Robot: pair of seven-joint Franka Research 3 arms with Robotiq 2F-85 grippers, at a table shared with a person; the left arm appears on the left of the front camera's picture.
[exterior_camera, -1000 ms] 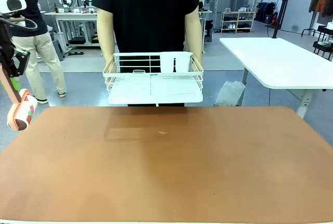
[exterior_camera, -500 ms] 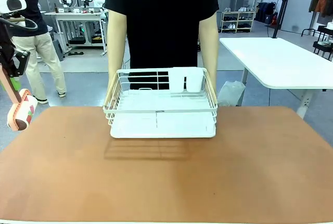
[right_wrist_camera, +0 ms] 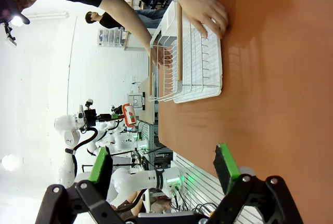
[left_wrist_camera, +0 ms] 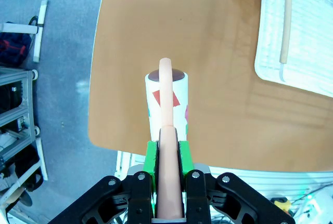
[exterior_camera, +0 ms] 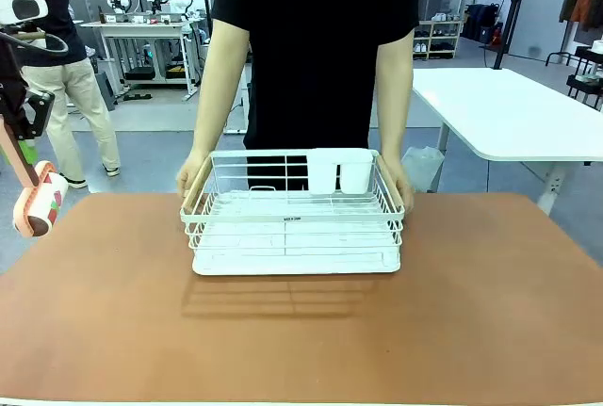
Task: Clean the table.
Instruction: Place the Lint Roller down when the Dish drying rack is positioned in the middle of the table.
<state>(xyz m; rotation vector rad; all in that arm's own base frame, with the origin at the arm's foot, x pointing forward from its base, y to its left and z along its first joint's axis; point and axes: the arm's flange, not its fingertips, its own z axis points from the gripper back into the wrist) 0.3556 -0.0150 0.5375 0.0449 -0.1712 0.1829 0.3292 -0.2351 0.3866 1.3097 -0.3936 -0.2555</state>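
A person's hands (exterior_camera: 193, 175) have lowered the white wire rack (exterior_camera: 294, 213) onto the worktop (exterior_camera: 490, 312), centre frame, obstructing wiping. At far left, the left gripper (left_wrist_camera: 169, 146) has its jaws clamped on a lint roller (exterior_camera: 38, 203). The right gripper (right_wrist_camera: 164, 169) has its jaws apart.

Lighting: bright, even, overhead. Soft shadow on the counter (exterior_camera: 301, 331) toward 6 o'clock beneath the wire rack (exterior_camera: 294, 213). Focus: sharp. Wrist views: wide-angle bending at edges; right wrist background overexposed at 9 o'clock.

Table (exterior_camera: 490, 312) terracotta – rack (exterior_camera: 294, 227) white.
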